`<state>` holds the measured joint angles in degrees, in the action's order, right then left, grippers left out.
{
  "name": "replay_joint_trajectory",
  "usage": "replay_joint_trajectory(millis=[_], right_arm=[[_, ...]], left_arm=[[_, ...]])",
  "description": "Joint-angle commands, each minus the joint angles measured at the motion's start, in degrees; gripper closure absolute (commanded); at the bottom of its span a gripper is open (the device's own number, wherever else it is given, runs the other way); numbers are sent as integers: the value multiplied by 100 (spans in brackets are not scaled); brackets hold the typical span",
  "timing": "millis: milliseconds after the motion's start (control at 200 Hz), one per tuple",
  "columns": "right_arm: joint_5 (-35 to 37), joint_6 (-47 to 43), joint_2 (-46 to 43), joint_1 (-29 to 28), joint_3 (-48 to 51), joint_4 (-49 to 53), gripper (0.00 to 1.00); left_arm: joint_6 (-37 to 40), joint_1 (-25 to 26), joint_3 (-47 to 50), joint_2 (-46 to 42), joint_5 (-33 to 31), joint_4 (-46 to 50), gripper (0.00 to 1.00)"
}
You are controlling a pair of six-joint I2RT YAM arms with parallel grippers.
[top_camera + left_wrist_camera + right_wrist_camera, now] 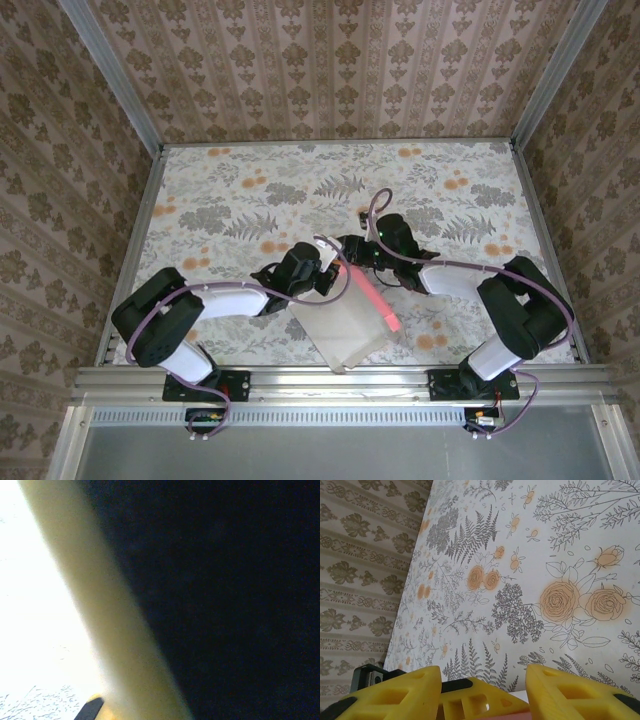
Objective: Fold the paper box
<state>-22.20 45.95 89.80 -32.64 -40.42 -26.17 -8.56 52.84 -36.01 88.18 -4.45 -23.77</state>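
- Top external view: the paper box [340,325] lies at the middle of the table [250,200], close to the near edge. Its off-white face is up, and a salmon-pink flap [380,300] stands raised along its right side.
- The sheet's near corner comes almost to the metal rail [340,378] at the table front, so little room is left on that side.
- Beyond the box the floral table top is bare up to the patterned walls [330,70], and there is wide room to the left and right as well.
- The left arm reaches low and rightward from its base. The left gripper [322,278] sits at the sheet's far-left edge with its fingers closed together; whether card is between them cannot be told.
- In the left wrist view, a blurred pale band [115,630] crosses in front of a dark mass, too close to identify.
- The right arm bends at the elbow and stretches leftward. The right gripper [355,250] is at the far end of the pink flap.
- In the right wrist view, the yellow fingers [395,695] stand apart with table showing between them. A sliver of pink sits low in the gap, and contact cannot be told.
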Motion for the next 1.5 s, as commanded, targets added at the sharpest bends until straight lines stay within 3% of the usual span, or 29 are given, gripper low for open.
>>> replay_joint_trajectory(millis=[0, 135, 525, 860, 1060, 1170, 1315, 1500], right_arm=[[-322, -35, 19, -13, -276, 594, 46], [-204, -134, -192, -6, -597, 1124, 36], [151, -603, -1238, 278, -974, 2599, 19], [1026, -1788, -2336, 414, -1108, 5018, 23], [1480, -2063, -3027, 424, -849, 5652, 26], [1928, -2053, -3249, 424, -814, 6084, 30], [1786, -1898, -3582, 419, -599, 6086, 35], [1909, -1711, -3735, 438, -372, 6069, 40]], left_arm=[[-167, -39, 16, -208, -921, 184, 99], [-294, -39, 198, -396, -1174, 228, 99], [-729, -32, 645, -783, -1658, 467, 98], [-1440, -40, 640, -1331, -2467, 1741, 96], [-1883, -38, 708, -1606, -2618, 2256, 90], [-1917, -29, 753, -1854, -2545, 2372, 82], [-1773, -27, 814, -2543, -2358, 2614, 71], [-1178, -10, 982, -3493, -854, 2629, 66]])
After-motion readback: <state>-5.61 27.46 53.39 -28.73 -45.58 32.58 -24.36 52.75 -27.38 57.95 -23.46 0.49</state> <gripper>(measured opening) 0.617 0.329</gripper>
